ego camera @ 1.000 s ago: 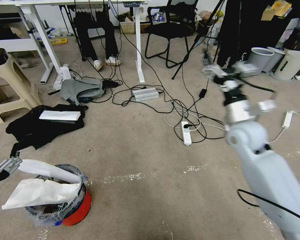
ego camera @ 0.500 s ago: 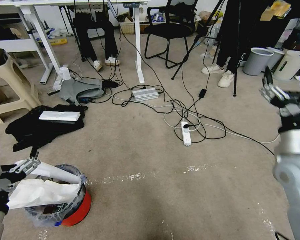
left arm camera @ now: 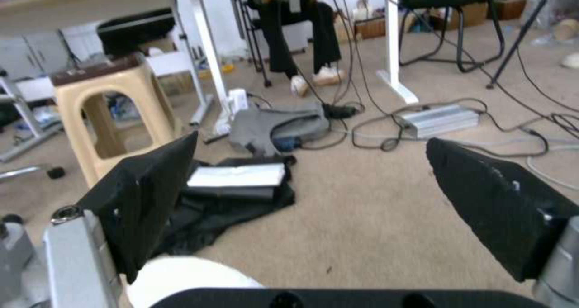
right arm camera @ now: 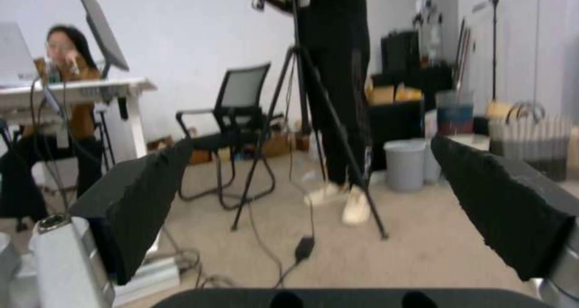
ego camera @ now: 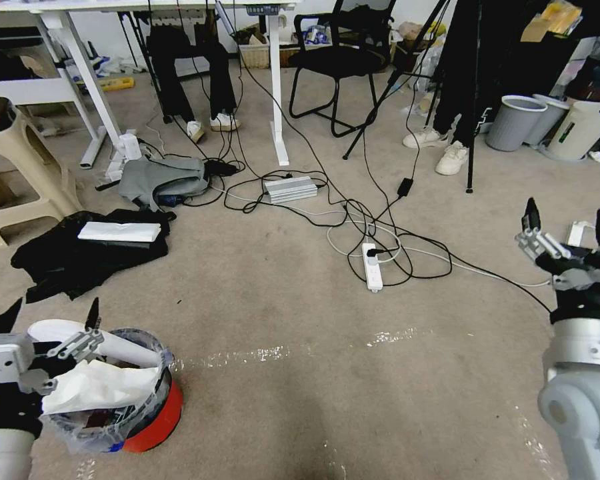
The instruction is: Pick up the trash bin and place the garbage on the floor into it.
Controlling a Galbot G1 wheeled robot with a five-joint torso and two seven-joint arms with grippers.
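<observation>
The red trash bin (ego camera: 155, 419) stands on the floor (ego camera: 300, 407) at the lower left, its clear liner stuffed with garbage: crumpled white paper (ego camera: 97, 387) and a white paper roll (ego camera: 117, 345) jutting over the rim. My left gripper (ego camera: 50, 313) hovers just left of the bin's rim, open and empty, pointing away from me. From the left wrist, its black pads (left arm camera: 154, 195) are spread wide and the roll's white end (left arm camera: 187, 281) lies just under them. My right gripper (ego camera: 567, 220) is raised at the far right, open and empty, its pads (right arm camera: 506, 208) apart.
Tangled cables and a white power strip (ego camera: 373, 265) cross the middle carpet. Black clothes (ego camera: 87, 257) and a beige stool (ego camera: 13, 167) lie left. Grey bins (ego camera: 517, 121) and a white bin (ego camera: 583, 130) stand far right. Desk legs, a chair, a tripod and people's legs fill the back.
My right arm swung from the centre right out to the far right and lower. My left gripper moved beside the bin with its fingers spread. The white paper stayed in the bin.
</observation>
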